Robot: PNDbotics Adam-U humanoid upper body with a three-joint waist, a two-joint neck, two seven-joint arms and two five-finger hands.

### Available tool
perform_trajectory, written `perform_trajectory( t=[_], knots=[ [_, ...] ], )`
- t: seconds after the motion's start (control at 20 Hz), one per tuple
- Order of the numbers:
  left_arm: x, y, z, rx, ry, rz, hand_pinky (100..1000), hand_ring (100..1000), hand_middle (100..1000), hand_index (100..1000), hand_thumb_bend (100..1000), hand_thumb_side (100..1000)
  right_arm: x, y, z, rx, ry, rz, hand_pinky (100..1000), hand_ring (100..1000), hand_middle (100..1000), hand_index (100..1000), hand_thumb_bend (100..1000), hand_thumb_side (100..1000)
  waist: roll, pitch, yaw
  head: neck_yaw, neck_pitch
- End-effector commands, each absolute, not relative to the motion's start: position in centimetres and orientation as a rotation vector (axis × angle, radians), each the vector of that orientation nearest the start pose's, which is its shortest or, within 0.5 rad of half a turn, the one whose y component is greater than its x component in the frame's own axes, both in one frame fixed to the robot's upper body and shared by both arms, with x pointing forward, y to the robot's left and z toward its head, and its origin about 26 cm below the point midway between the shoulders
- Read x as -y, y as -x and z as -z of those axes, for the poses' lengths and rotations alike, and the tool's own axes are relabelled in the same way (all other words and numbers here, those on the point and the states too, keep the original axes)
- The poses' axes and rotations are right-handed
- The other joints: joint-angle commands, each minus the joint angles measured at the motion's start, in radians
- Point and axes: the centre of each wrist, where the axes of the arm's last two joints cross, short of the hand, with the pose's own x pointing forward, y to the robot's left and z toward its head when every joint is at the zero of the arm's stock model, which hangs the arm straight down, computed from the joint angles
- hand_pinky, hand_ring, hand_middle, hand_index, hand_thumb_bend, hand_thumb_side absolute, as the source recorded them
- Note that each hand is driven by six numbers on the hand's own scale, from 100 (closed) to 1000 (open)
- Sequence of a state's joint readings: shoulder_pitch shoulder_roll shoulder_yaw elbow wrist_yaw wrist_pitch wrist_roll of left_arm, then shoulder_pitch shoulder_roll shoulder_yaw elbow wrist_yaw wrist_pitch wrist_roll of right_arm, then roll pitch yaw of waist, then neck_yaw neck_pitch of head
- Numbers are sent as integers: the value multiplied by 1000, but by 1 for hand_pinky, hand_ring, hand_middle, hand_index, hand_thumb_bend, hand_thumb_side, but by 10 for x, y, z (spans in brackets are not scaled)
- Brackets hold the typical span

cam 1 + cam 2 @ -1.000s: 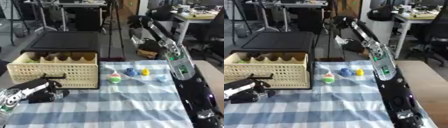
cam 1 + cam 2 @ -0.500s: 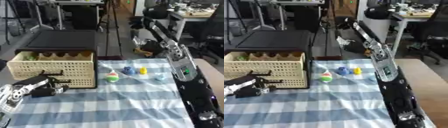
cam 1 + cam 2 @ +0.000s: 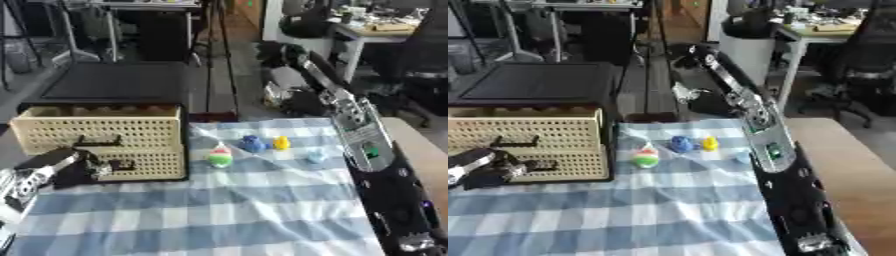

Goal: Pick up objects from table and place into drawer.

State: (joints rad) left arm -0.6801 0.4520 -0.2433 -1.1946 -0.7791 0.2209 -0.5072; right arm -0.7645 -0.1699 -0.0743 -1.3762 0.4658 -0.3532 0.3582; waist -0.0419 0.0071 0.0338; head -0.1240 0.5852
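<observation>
Toys sit mid-cloth, right of the drawer basket [image 3: 96,132]: red-green toy [image 3: 220,154], blue toy [image 3: 252,144], yellow toy [image 3: 281,143], pale blue piece [image 3: 315,157]. Probably light, hard, slippery; pinch across sides. Left hand [image 3: 80,164] open at the drawer handle [image 3: 122,165]; right hand's state unclear.

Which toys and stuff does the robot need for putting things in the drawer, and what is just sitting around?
For the job:
cream drawer unit
green and pink toy
blue toy
yellow toy
pale blue toy
left robot hand, at the drawer front

Just lying about:
checked cloth
black case behind
office chair
</observation>
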Motion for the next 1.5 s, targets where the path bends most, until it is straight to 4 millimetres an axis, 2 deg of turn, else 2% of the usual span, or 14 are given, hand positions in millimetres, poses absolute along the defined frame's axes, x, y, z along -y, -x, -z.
perform_trajectory(
  t=[0.05,0.45,0.8,1.05,1.4,1.45,1.5],
  knots=[
    [-277,-436,-151,1144,-778,1239,654,740,778,862,446,1000,214,-429,-222,2274,332,-1048,797,765,757,899,100,419,2,-8,-6,2,-18],
    [-295,-444,-147,1090,-830,1167,622,691,732,829,445,1000,212,-429,-221,2272,325,-1055,795,765,754,899,100,432,4,-3,-24,3,-27],
    [-302,-438,-151,1185,-852,1100,591,632,676,794,430,1000,214,-428,-218,2266,324,-1055,786,762,744,900,100,447,3,-2,-28,2,-22],
    [-309,-416,-173,1315,-875,1059,570,599,641,776,413,1000,224,-426,-214,2254,326,-1046,758,755,740,899,100,453,3,-8,-20,-2,-14],
    [-310,-365,-197,1483,-886,1038,557,576,625,763,408,1000,246,-418,-210,2244,330,-1040,721,731,733,897,100,455,2,-15,-2,-3,-6],
    [-308,-357,-200,1512,-882,1034,554,573,624,762,496,1000,250,-417,-209,2246,328,-1034,715,726,730,897,100,476,2,-15,0,-3,-6],
    [-306,-349,-203,1543,-879,1029,554,572,624,761,417,1000,253,-415,-209,2248,327,-1030,712,723,728,896,100,455,1,-15,3,-2,-5]
  ],
)
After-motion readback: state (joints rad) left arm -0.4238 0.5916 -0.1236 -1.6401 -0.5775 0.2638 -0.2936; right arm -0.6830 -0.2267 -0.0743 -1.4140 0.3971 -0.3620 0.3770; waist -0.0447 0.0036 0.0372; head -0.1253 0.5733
